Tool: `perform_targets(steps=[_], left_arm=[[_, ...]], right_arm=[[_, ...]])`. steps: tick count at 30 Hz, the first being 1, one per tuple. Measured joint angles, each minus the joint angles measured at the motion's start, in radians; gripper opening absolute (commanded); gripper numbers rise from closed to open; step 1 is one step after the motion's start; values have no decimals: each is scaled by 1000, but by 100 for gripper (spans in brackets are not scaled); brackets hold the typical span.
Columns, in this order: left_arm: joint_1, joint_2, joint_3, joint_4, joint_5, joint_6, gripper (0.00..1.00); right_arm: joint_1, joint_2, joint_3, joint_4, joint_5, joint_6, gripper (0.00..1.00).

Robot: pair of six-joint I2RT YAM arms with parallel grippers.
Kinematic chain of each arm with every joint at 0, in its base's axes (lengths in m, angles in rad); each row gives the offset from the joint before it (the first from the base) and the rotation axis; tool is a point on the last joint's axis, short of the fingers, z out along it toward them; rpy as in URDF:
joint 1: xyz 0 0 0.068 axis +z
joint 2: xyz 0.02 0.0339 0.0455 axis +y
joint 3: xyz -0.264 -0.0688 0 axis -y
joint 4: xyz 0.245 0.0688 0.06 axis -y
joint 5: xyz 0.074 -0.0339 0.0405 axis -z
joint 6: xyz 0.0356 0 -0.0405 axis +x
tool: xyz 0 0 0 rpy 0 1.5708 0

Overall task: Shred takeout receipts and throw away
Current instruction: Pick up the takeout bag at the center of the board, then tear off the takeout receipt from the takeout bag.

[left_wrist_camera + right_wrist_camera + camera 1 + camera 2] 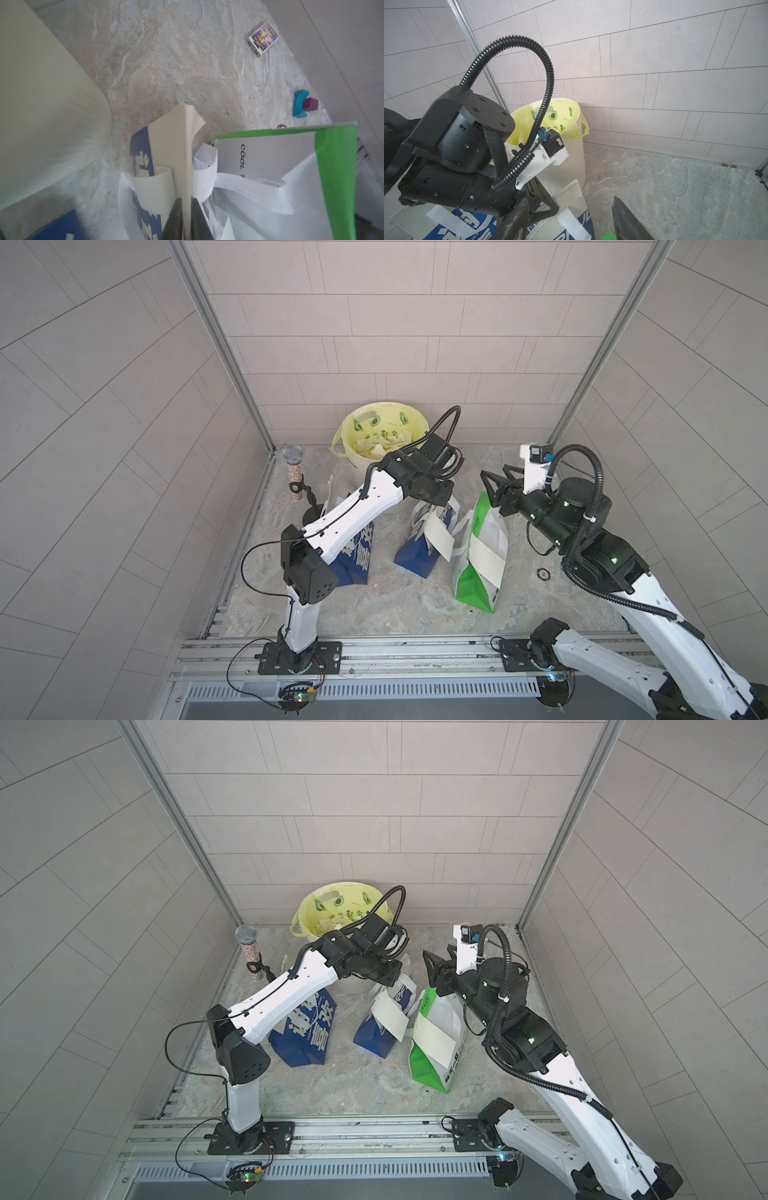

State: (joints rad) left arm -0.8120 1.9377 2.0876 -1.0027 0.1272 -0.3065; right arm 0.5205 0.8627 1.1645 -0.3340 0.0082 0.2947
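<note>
Cream receipt edge-on, long axis straight out from pinching left claw; right claw apart.

**Takeout receipts: one gripped, one untouched**

One cream receipt leans on the middle blue bag, its top end pinched by the left gripper. At its three o'clock, a second receipt slants across the green bag. Torn scraps lie in the bin at twelve o'clock.

white link shells, blk joints, ribbed blk conduit; green LEDs, blk base plates

place: lab test cell | evidence: tiled panel walls, aluminium frame posts, arms bolted to rail
</note>
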Motion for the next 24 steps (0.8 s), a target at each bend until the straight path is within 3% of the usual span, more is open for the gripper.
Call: perform_targets(steps=[8,17,24], left_arm=[[11,-49,-47,0,-23,19,0],[115,-303,-335,114,123,-10,0],[159,-409,-454,257,213,-77,0]], right_arm=[[0,9,-13,-8,-69,-2,59],[3,89,-42,1,-434,-18,59],[21,133,-77,0,-616,-19,61]])
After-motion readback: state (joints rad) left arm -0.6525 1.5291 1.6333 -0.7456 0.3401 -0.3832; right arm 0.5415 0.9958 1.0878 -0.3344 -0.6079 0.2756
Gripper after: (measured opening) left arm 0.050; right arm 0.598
